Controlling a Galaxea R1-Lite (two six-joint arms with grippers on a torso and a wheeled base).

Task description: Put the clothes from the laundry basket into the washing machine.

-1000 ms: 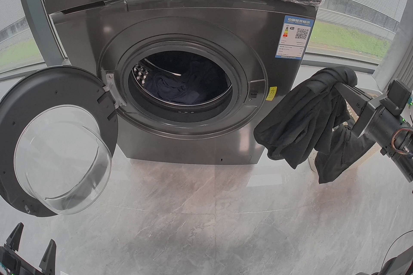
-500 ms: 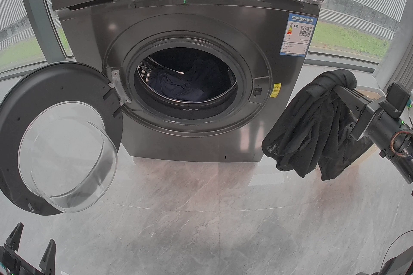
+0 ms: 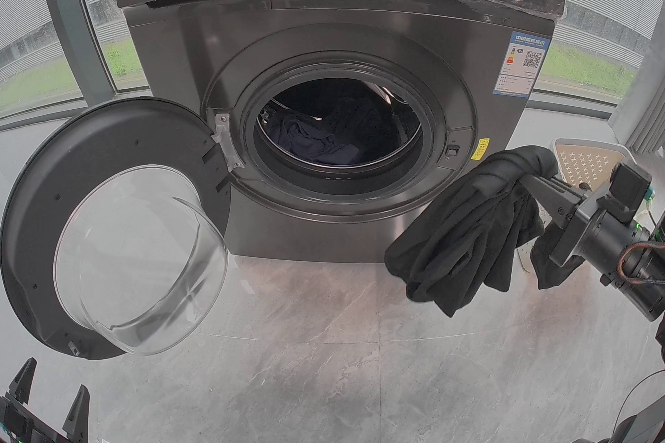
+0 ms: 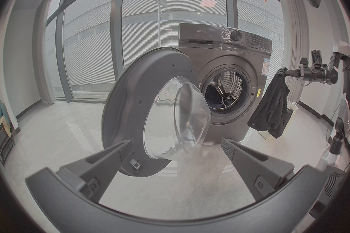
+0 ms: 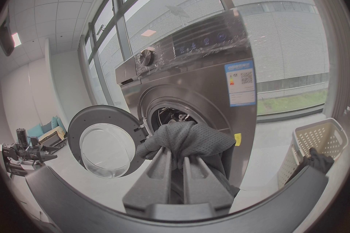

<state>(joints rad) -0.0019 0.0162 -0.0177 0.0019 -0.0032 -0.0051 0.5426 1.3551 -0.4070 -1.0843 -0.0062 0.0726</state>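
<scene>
Gunmetal-grey washing machine (image 3: 181,60), navy clothes (image 3: 312,143) inside it, black garment (image 3: 457,237) right of it, cream perforated laundry basket (image 3: 589,164), grey-veined floor (image 3: 312,354)

Light: bright, even daylight from windows (image 4: 91,44) beyond the left fingers (image 4: 251,168).
Glare: sheen on washing machine (image 3: 332,50) wrap; pale floor (image 3: 312,340) reflections.
Shadows: soft; drum (image 3: 339,126) dim.
Edges: fisheye bending, dark wrist-view corners.

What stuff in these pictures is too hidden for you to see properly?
- Inside the laundry basket: in the head view the right claw and its arm cover it; in the right wrist view its own wall hides it.
- What kind of clothing the black garment is: bunched up in every view.
- How many clothes are in the washing machine drum: too dark.
- The left claw: head view, cut by the bottom edge.
</scene>
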